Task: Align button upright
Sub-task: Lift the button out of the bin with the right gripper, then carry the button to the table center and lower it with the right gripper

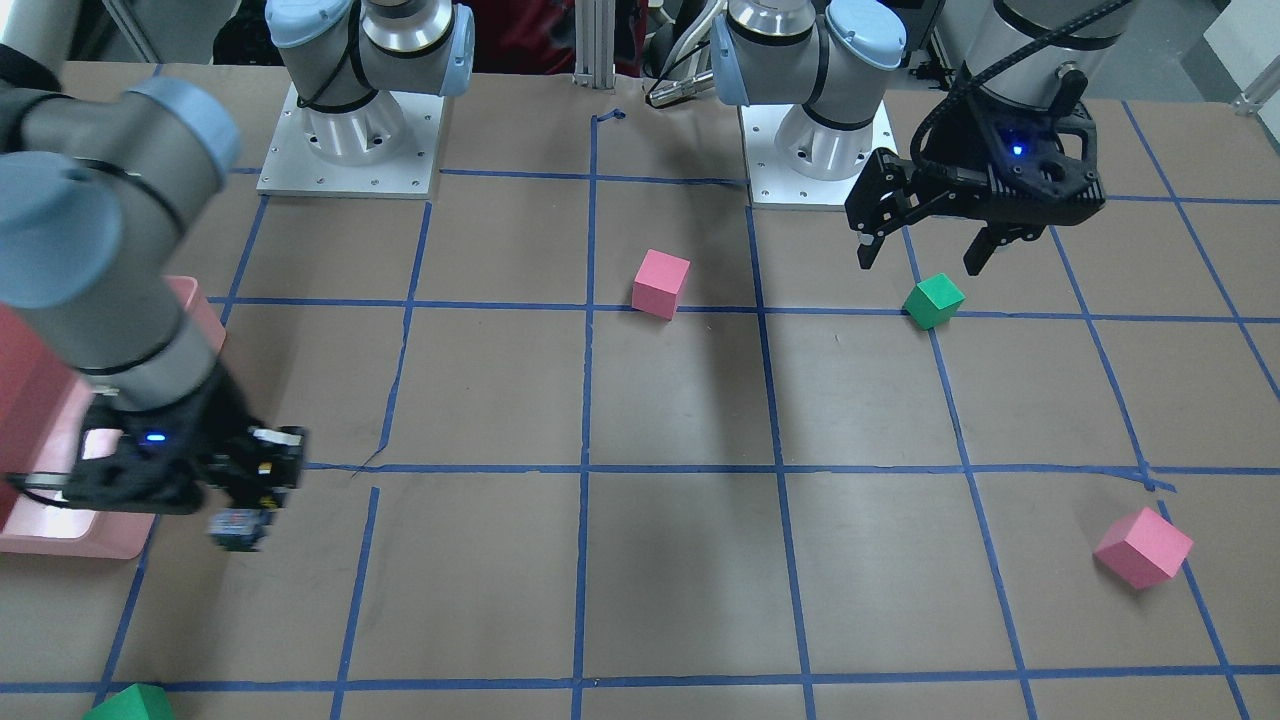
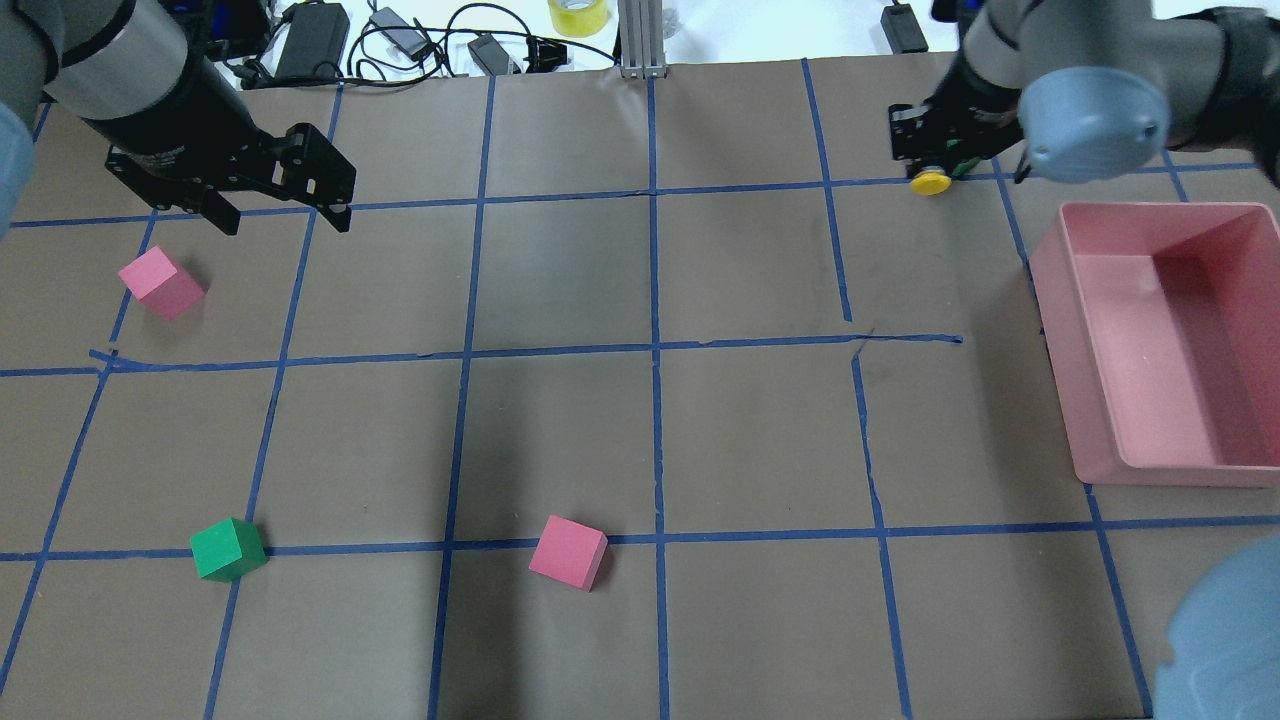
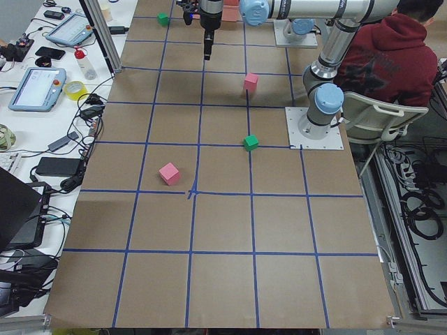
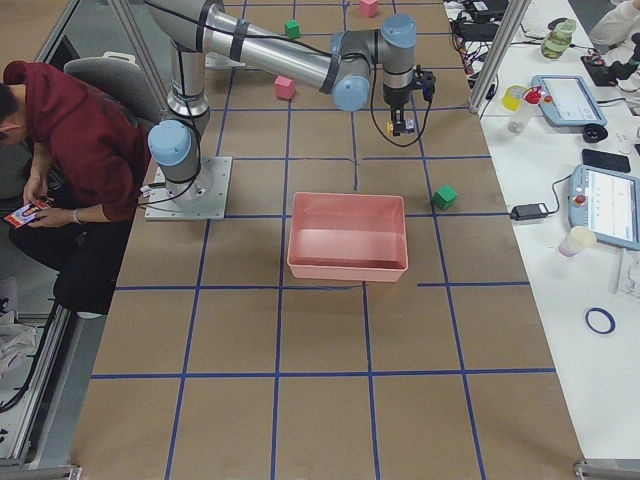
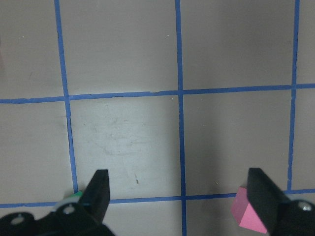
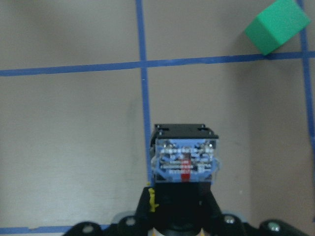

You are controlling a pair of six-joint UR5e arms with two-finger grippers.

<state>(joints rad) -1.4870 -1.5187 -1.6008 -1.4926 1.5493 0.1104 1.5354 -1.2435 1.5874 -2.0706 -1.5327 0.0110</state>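
Filling the near middle of the right wrist view, the button (image 6: 184, 160) sits pinched in the right tool (image 1: 255, 492). Its grey switch end with the red mark points away from the tool, and in the overhead view its yellow cap shows on the near side. It hangs over a blue tape line (image 6: 144, 98) on the worktop (image 2: 750, 440), at the far right, near the pink bin (image 2: 1180, 476). A green cube (image 6: 278, 24) lies farther out. Well apart, at the far left, the left tool (image 2: 285, 218) hovers with its jaws spread wide, a pink cube (image 2: 160, 283) near it. Another green cube (image 2: 228, 548) and a second pink cube (image 2: 568, 552) lie nearer.
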